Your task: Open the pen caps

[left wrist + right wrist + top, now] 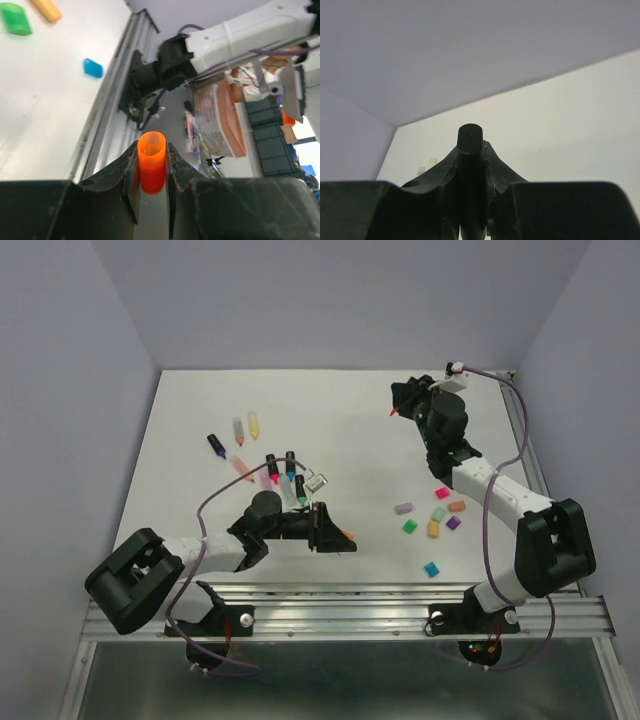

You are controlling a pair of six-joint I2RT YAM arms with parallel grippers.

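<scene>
My left gripper point(338, 534) hovers low over the table's near middle, shut on an orange pen cap point(151, 161) whose open end faces the wrist camera. My right gripper point(403, 400) is raised over the far right of the table. It is shut on a black-barrelled pen point(470, 146), whose red tip point(391, 412) sticks out to the left. Several loose pen caps point(433, 518) in purple, pink, mint, orange and green lie at the right. A blue cap point(431, 568) rests nearer the front rail.
Several uncapped pens point(271, 471) lie in a cluster left of centre, with three more point(238, 431) farther back. The left wrist view shows a green cap point(15, 19), the blue cap point(92, 68), the metal front rail point(107, 130) and the right arm's base point(165, 70).
</scene>
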